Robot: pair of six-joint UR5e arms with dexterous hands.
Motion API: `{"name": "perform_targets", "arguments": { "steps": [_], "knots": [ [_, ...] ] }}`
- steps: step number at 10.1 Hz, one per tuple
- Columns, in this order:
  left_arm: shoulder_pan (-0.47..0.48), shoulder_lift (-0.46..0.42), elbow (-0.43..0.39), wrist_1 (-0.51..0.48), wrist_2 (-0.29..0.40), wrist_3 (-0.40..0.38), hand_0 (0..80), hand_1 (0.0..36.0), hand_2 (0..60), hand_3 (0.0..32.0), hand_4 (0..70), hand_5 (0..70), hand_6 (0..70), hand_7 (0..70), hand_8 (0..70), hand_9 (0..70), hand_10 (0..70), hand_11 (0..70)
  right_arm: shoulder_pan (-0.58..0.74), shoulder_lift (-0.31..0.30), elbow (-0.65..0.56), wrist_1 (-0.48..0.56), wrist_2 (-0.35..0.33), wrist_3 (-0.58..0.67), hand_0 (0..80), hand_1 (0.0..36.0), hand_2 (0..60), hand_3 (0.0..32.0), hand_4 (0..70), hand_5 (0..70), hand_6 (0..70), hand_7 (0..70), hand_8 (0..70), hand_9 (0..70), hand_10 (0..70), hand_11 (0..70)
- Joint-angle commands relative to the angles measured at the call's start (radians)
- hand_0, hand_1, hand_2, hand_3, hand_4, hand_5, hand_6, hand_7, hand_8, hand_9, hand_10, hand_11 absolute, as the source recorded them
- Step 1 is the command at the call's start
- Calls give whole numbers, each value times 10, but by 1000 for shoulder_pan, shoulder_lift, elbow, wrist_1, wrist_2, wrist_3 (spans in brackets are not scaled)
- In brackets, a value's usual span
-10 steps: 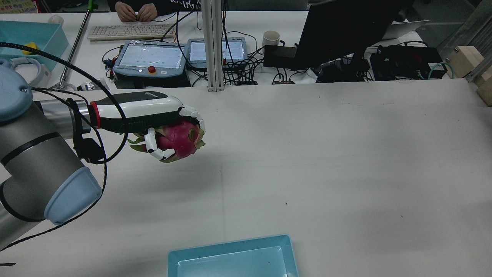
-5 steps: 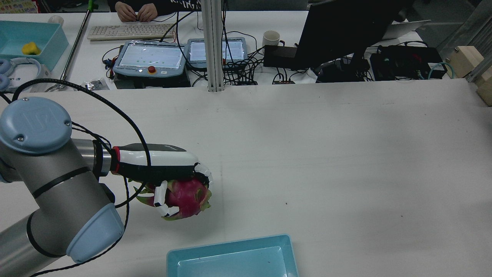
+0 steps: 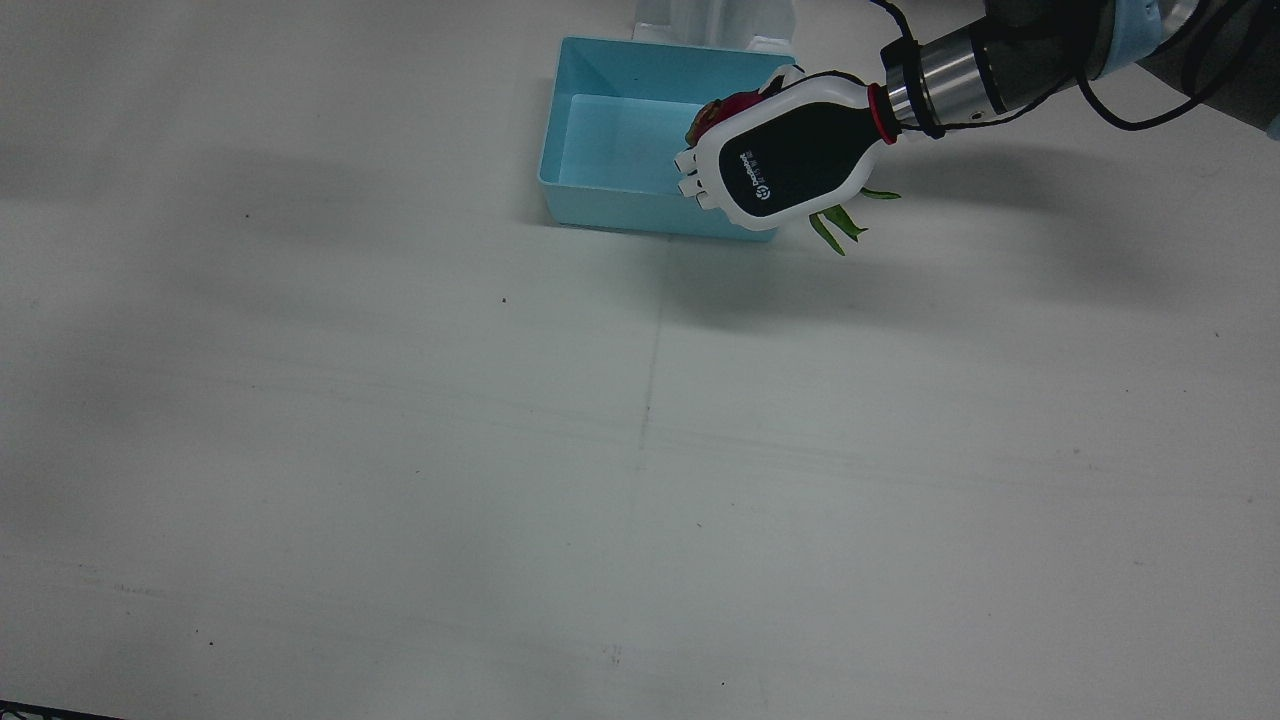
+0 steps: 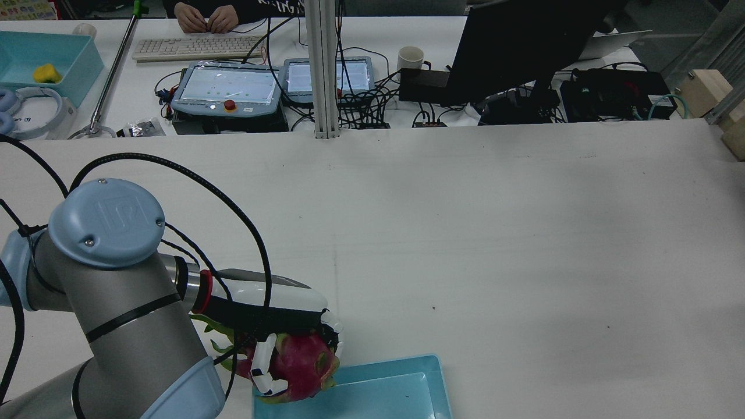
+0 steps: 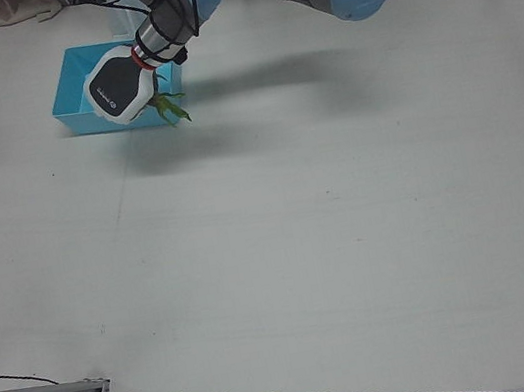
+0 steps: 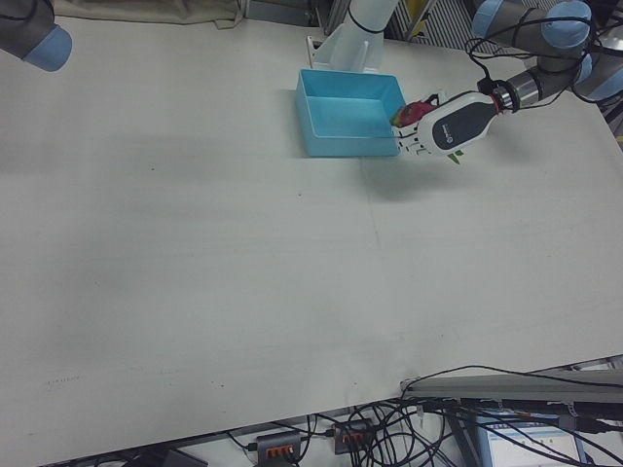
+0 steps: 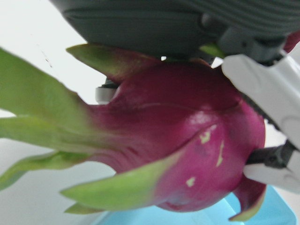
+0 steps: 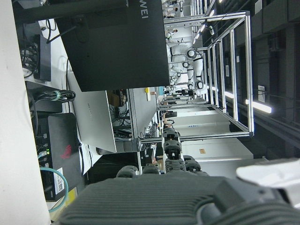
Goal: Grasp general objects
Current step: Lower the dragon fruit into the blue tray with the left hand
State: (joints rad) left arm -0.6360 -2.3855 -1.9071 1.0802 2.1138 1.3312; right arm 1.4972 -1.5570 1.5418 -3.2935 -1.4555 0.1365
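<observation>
A pink dragon fruit [image 4: 302, 364] with green scales hangs in my left hand [image 4: 273, 317], whose white fingers are wrapped around it. In the rear view the fruit sits above the left edge of the light-blue bin [image 4: 396, 390]. From the front, the left hand [image 3: 785, 165] covers most of the dragon fruit [image 3: 722, 108], which overlaps the bin [image 3: 640, 55] at its right wall. Up close in the left hand view, the dragon fruit [image 7: 187, 140] fills the picture. Of my right hand [image 8: 164, 197] the dark palm and a white finger show, pointing away from the table.
Across the table's far edge lie a keyboard [image 4: 195, 46], two teach pendants [image 4: 227, 87], a mug [image 4: 410, 58] and a dark monitor [image 4: 524, 46]. A person's hands [image 4: 204, 20] rest by the keyboard. The left arm's elbow [image 4: 105, 291] rises at the near left.
My left hand has carried the dragon fruit from the middle-left of the table back toward the robot's side, to the edge of the blue bin. Its grip is unchanged.
</observation>
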Motion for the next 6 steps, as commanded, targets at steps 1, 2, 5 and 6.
{"name": "perform_targets", "arguments": {
  "steps": [1,2,5,6],
  "knots": [
    [18,-20,-1,44,73,-64,632,360,600,0,346,442,347,576,346,313,439,642,0,0,1,0,0,0,0,0,0,0,0,0,0,0,0,0,0,0],
    [19,-20,-1,32,93,-94,631,360,600,0,339,430,340,568,346,314,432,632,0,-1,1,0,0,0,0,0,0,0,0,0,0,0,0,0,0,0],
    [90,-20,-1,10,98,-147,662,360,600,0,337,428,330,556,331,292,398,584,0,0,1,0,0,0,0,0,0,0,0,0,0,0,0,0,0,0],
    [102,-20,-1,-2,97,-176,673,360,600,0,320,413,311,549,314,273,353,526,0,0,1,0,0,0,0,0,0,0,0,0,0,0,0,0,0,0]
  ]
}}
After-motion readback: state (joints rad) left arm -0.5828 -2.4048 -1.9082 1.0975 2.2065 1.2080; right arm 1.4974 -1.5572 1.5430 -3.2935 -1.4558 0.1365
